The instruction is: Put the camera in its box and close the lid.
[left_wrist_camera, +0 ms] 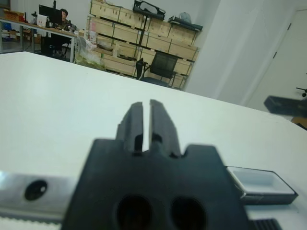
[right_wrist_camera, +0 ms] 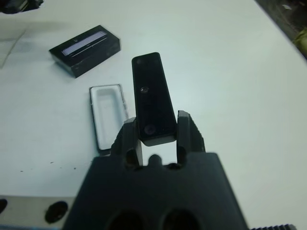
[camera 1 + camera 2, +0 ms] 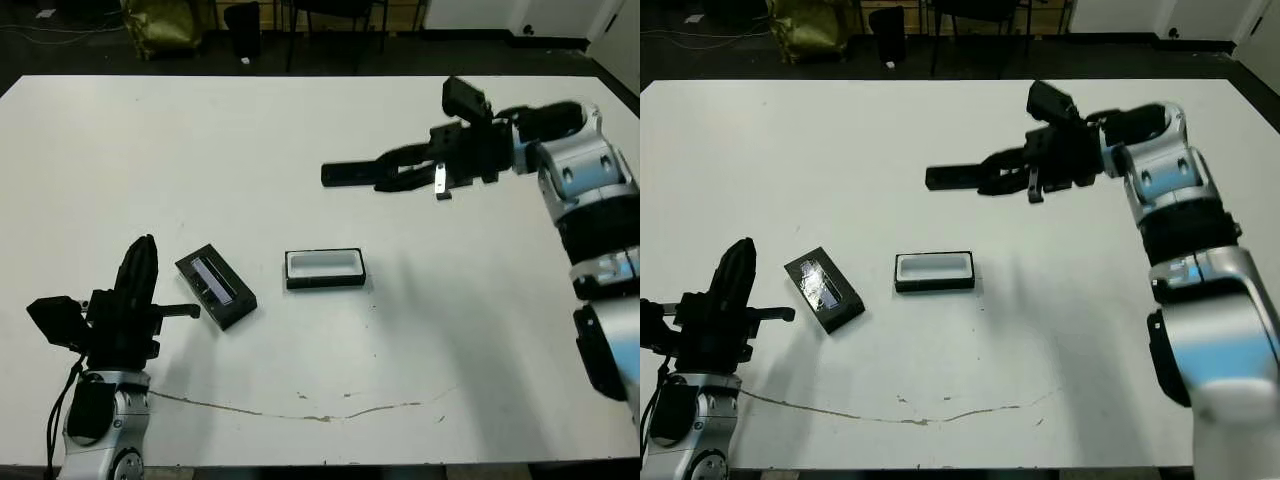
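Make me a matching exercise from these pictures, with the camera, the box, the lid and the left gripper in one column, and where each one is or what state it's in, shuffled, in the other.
Things:
1. camera
2. box
3. lid
4. left gripper

States:
A. lies flat on the table, left of the white-lined tray, window strip up
B. fingers shut on nothing, at the table's near left
C. held in the right gripper, above the table
D. open and empty, white lining showing

Pairs: 1-C, 2-D, 3-A, 4-B
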Controlling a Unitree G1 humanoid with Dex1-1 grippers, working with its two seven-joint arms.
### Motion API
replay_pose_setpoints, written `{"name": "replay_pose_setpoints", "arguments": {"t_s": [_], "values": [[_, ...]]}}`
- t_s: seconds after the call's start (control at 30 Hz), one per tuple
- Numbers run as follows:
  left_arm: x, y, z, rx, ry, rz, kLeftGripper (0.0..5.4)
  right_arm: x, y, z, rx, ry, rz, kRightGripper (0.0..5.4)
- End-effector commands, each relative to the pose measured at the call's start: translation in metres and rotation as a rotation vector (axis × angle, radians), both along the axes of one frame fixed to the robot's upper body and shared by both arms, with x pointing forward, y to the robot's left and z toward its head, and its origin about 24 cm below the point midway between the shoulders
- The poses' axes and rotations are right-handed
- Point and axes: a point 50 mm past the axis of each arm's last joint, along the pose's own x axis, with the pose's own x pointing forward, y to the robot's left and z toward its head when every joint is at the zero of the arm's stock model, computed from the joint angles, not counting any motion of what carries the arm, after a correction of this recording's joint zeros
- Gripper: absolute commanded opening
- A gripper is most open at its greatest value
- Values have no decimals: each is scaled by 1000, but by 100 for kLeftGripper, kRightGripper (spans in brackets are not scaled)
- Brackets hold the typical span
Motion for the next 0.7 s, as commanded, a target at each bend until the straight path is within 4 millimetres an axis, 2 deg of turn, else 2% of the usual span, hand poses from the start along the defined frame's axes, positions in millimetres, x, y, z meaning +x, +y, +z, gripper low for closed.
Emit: {"name": "replay_pose_setpoints", "arguments": {"t_s": [0.03, 0.23, 0.5, 0.7], "values": [[-2, 0, -6, 4, 36, 5, 0, -7, -1, -10, 30, 10, -41, 35], [-2, -1, -7, 3, 40, 2, 0, -14, -1, -14, 7, 7, -60, 35], [-1, -1, -7, 22, 39, 3, 0, -11, 4, -25, 0, 106, -20, 35], [-1, -1, -7, 27, 33, -2, 0, -8, 12, -24, -54, 128, 44, 35]]}}
